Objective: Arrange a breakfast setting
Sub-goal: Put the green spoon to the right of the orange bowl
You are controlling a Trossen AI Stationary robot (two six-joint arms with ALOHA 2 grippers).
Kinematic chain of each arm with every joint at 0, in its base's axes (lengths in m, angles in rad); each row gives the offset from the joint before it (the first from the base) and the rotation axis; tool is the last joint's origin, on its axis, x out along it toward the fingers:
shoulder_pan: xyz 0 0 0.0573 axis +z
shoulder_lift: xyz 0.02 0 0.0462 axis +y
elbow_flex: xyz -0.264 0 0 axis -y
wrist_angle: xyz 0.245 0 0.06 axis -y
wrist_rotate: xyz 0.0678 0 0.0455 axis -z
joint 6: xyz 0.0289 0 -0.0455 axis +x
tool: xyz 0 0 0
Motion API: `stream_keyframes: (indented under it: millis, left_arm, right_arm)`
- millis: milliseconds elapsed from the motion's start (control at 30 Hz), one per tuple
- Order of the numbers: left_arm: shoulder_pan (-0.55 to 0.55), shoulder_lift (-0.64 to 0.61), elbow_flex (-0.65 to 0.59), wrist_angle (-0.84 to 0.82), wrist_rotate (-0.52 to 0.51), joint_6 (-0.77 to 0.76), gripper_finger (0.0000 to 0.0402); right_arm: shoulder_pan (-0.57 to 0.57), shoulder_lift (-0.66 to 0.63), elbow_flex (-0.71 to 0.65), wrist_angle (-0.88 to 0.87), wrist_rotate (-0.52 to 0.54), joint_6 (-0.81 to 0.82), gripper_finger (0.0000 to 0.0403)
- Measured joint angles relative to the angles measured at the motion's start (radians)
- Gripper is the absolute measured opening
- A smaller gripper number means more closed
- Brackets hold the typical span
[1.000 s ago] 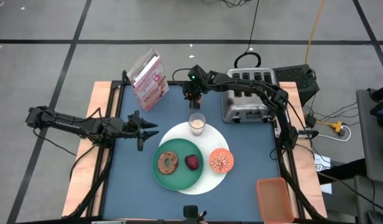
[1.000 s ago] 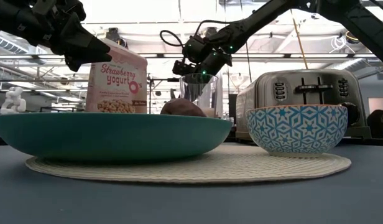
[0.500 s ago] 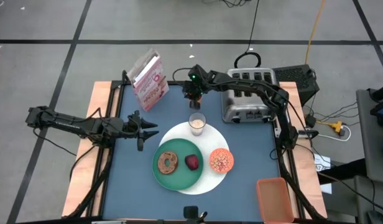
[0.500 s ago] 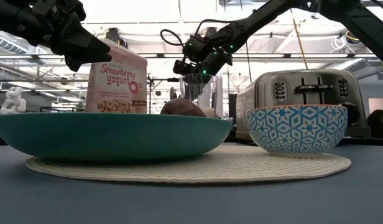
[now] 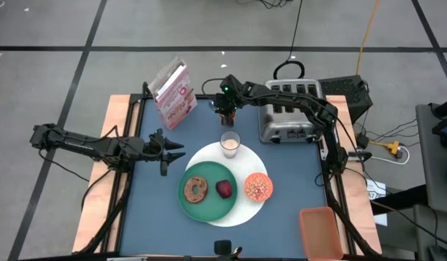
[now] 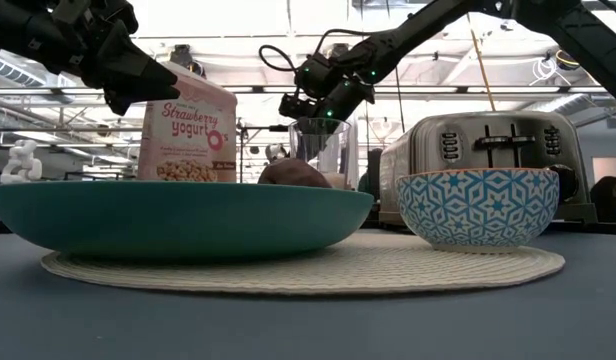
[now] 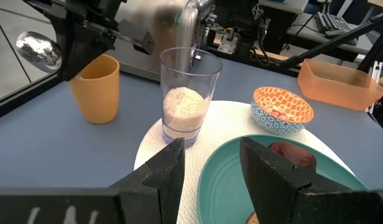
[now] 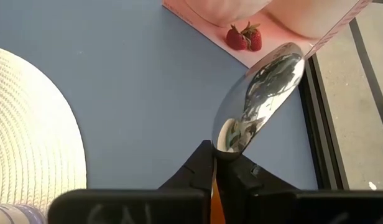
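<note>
My right gripper point(image 5: 223, 110) hangs over the orange cup point(image 7: 95, 87) at the table's far middle, shut on the metal spoon point(image 8: 260, 102). The milk glass point(image 5: 230, 143) stands on the far rim of the white disc point(image 5: 242, 210). On the disc rest the green plate point(image 5: 207, 206) with the brown bagel point(image 5: 196, 190) and dark-red fruit point(image 5: 224, 189), and the small orange bowl point(image 5: 257, 186). The pink cereal box point(image 5: 173, 93) stands at the far left. My left gripper point(image 5: 169, 151) waits open, left of the plate. My right gripper pinches the spoon between its two fingers just behind the bowl's narrow end point(image 8: 224, 148). The fingers slant down from the table's right. The spoon's bowl point(image 7: 39, 50) sticks out past the fingertips toward the cereal box, lifted clear above the cup. The handle is hidden by the gripper.
A metal toaster point(image 5: 289, 112) stands at the far right, close behind the right arm. An orange tray point(image 5: 321, 232) sits at the near right corner. Bare blue table point(image 5: 151, 210) lies left of the plate.
</note>
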Motion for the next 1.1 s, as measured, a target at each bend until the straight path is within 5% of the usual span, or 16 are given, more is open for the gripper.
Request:
stream_keyframes:
  millis: [567, 1100]
  left_arm:
    - [0.0, 0.0, 0.0, 0.0, 0.0, 0.005, 0.0159]
    - [0.0, 0.0, 0.0, 0.0, 0.0, 0.005, 0.0159]
  right_arm:
    - [0.0, -0.049, 0.0, -0.017, 0.071, -0.001, 0.0002]
    - [0.003, -0.364, 0.0, -0.129, 0.077, 0.089, 0.0001]
